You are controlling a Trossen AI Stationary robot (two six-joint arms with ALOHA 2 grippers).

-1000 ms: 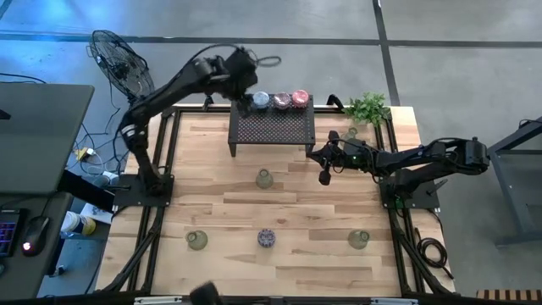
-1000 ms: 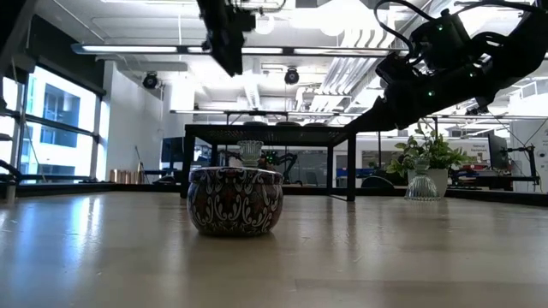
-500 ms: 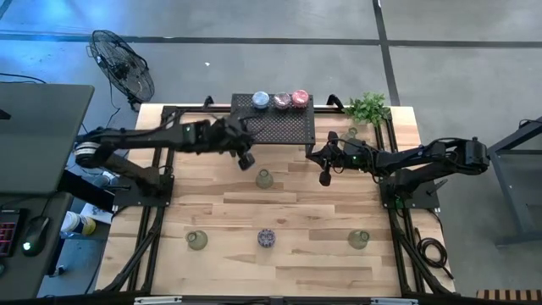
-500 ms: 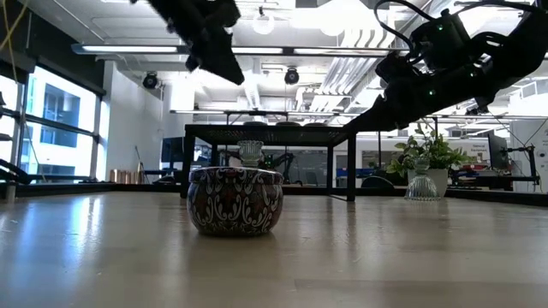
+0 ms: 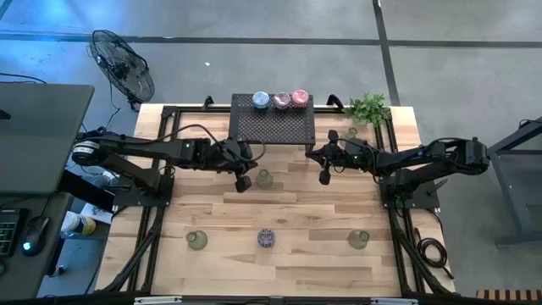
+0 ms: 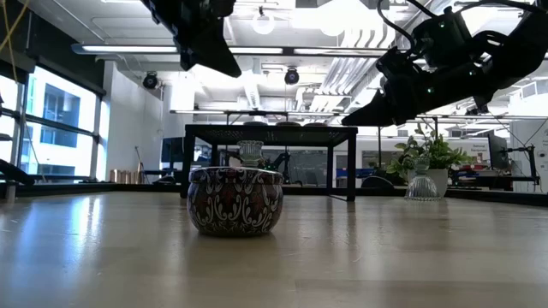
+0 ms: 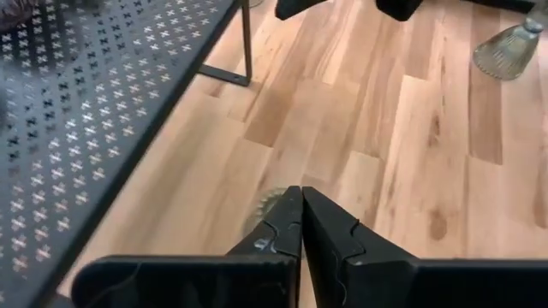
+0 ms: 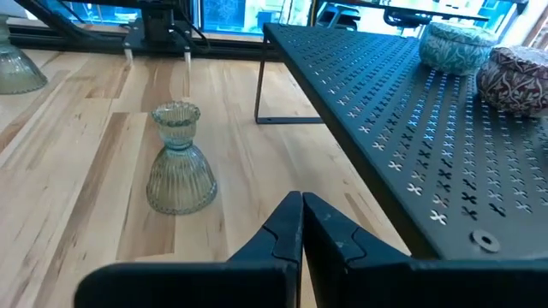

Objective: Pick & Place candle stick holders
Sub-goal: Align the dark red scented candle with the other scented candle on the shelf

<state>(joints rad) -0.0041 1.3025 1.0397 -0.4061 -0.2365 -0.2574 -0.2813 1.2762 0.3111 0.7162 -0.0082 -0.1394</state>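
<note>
Three candle stick holders, pale blue (image 5: 260,100), mottled (image 5: 280,101) and pink (image 5: 300,98), stand on the black mesh rack (image 5: 271,127). A ribbed glass holder (image 5: 264,178) stands on its base mid-table. My left gripper (image 5: 241,182) hovers shut just to its left, and that holder (image 7: 259,210) shows partly behind the fingers. My right gripper (image 5: 324,176) hangs shut to the right of the same holder (image 8: 180,162). A mottled purple holder (image 6: 235,199) and two glass ones (image 5: 196,241) (image 5: 359,239) stand near the front edge.
A green plant (image 5: 368,108) stands at the far right corner with another glass holder (image 5: 351,134) beside it. The rack's legs (image 7: 246,51) stand on the table behind the middle holder. Bare wood lies between the middle holder and the front row.
My left gripper has come away from above the rack's far left corner, swinging down and toward the table's near side, and now hangs high beside the middle glass holder. The holders on the rack and the table have stayed where they were.
</note>
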